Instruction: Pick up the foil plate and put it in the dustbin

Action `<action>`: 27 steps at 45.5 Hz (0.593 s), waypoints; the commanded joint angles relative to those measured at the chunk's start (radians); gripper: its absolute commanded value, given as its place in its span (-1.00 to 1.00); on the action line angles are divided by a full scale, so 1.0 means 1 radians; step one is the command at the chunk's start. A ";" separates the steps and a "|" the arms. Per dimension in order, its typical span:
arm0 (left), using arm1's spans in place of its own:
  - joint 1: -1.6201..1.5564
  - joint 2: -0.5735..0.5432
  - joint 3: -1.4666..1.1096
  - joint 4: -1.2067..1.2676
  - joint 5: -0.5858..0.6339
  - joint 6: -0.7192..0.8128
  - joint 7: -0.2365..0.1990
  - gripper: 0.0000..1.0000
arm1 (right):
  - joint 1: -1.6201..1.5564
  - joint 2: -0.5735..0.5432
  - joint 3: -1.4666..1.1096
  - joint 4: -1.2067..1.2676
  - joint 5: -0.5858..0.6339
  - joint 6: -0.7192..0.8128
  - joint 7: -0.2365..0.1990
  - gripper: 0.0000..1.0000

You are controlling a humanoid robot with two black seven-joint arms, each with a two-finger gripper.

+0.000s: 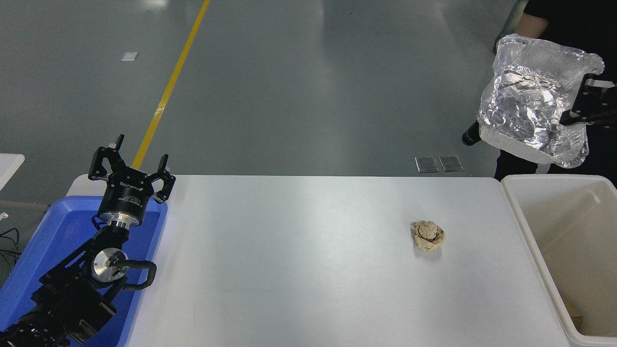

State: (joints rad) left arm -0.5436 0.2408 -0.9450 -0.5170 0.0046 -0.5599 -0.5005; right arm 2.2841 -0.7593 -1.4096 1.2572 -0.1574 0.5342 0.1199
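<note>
Grey workshop floor with a yellow line lay beyond the white table (299, 270) where you worked. Your right gripper (576, 103) came in from the right edge, high above the table's level, clamped on the right rim of the foil plate (530, 103), which hung tilted to its left with the hollow facing the camera. Below the gripper and slightly nearer you stood the dustbin (518, 202), open and cream-white, apart from the plate. So the pickup looked done; what was left, as I judged it, was lowering the plate over the bin's mouth and letting go. Down and well to the gripper's left sat a crumpled paper ball (428, 235), untouched. A person (569, 19) stood behind the plate. Your left gripper (131, 166) rested parked far across the table, over the blue tray (33, 250), fingers spread wide and holding nothing.
</note>
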 commanded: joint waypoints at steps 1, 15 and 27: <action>0.001 0.000 0.000 0.000 0.000 0.000 0.000 0.96 | -0.194 -0.031 0.038 -0.189 0.001 -0.060 -0.002 -1.00; 0.001 0.000 0.000 0.000 0.000 0.000 0.000 0.96 | -0.688 -0.026 0.147 -0.594 0.087 -0.200 -0.008 -1.00; 0.001 0.000 0.000 0.000 0.000 0.000 0.000 0.96 | -0.978 -0.020 0.248 -0.746 0.170 -0.391 -0.009 -1.00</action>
State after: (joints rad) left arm -0.5435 0.2409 -0.9450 -0.5170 0.0044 -0.5598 -0.5002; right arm 1.5715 -0.7838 -1.2550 0.6738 -0.0420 0.2957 0.1126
